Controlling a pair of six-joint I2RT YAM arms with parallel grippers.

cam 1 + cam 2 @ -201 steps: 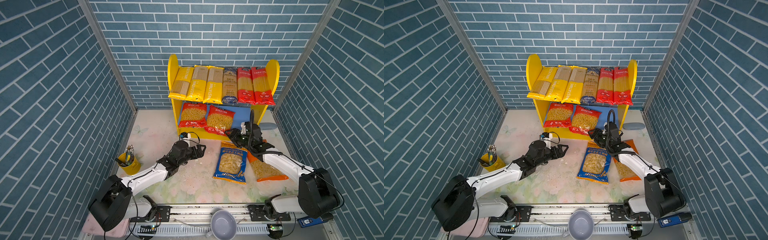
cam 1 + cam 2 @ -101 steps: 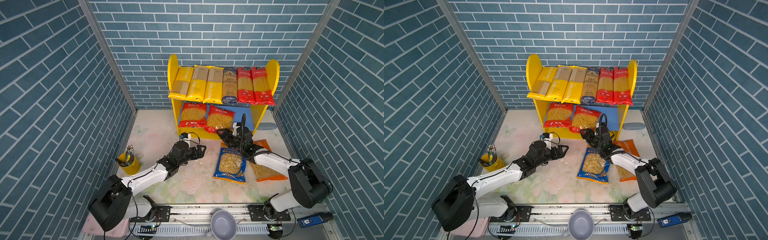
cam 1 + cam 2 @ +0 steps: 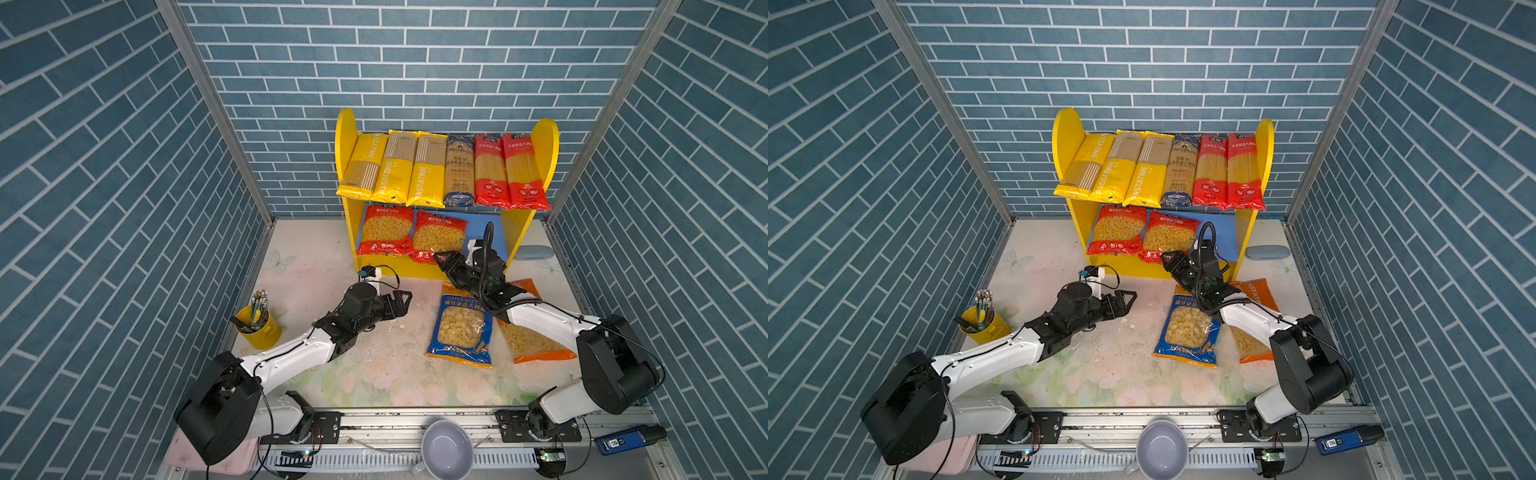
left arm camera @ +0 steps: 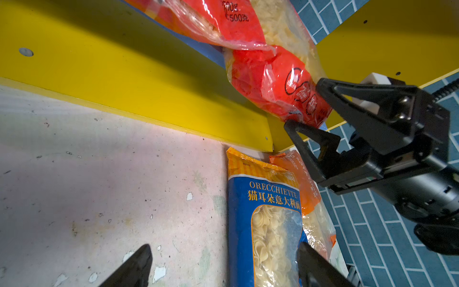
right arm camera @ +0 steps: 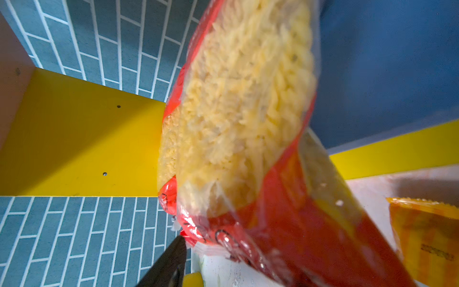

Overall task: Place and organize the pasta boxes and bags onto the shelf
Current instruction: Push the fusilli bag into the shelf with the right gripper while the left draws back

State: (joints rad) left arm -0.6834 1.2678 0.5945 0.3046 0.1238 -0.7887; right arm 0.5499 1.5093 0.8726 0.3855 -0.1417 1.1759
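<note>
The shelf [image 3: 345, 137] [image 3: 1065, 133] holds several long spaghetti packs on top. Two red short-pasta bags lean on its lower blue board [image 3: 478, 226]. My right gripper [image 3: 441, 257] [image 3: 1169, 258] [image 4: 303, 104] is open, and its fingers straddle the bottom end of the second red bag [image 3: 438, 237] [image 4: 278, 82] [image 5: 248, 99]. In the right wrist view only one finger [image 5: 171, 263] shows, against that bag's edge. A blue orecchiette bag [image 3: 461, 328] [image 3: 1187, 332] [image 4: 263, 223] lies flat on the table, overlapping an orange bag [image 3: 536, 340] [image 4: 305, 184]. My left gripper [image 3: 403, 301] [image 3: 1127, 301] [image 4: 223, 249] hovers open and empty left of the blue bag.
A yellow pencil cup [image 3: 259, 328] stands by the left wall. A grey bowl [image 3: 446, 451] and a blue device [image 3: 623, 440] sit on the front rail. A pale blue case [image 3: 536, 252] lies right of the shelf. Brick-pattern walls close in three sides.
My right gripper has moved a little left at the second red bag's lower end. The left arm has stayed put.
</note>
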